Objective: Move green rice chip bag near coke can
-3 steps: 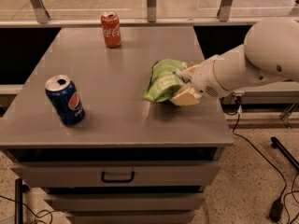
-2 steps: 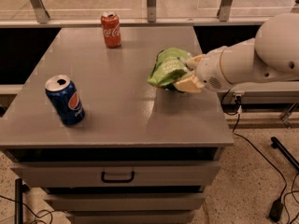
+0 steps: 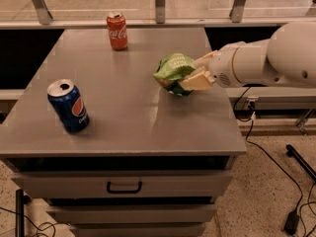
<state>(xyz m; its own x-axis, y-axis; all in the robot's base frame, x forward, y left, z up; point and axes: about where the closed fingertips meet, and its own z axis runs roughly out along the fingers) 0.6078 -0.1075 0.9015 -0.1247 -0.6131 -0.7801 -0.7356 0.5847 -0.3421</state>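
Observation:
The green rice chip bag [image 3: 173, 72] is crinkly light green and hangs lifted above the right part of the grey table [image 3: 123, 117]. My gripper [image 3: 196, 71] reaches in from the right on a white arm and is shut on the bag's right side, one cream finger [image 3: 195, 82] below it and one above. The coke can [image 3: 117, 31], red-orange with white script, stands upright at the table's far edge, left of the bag and well apart from it.
A blue Pepsi can [image 3: 68, 105] stands near the table's front left. The table has drawers with a dark handle [image 3: 124, 187] under it. A railing with glass panels [image 3: 158, 4] runs behind the table. Cables [image 3: 276, 177] lie on the floor at right.
My gripper has lifted the bag off the table and carried it up and toward the far side. Both cans have stayed in place.

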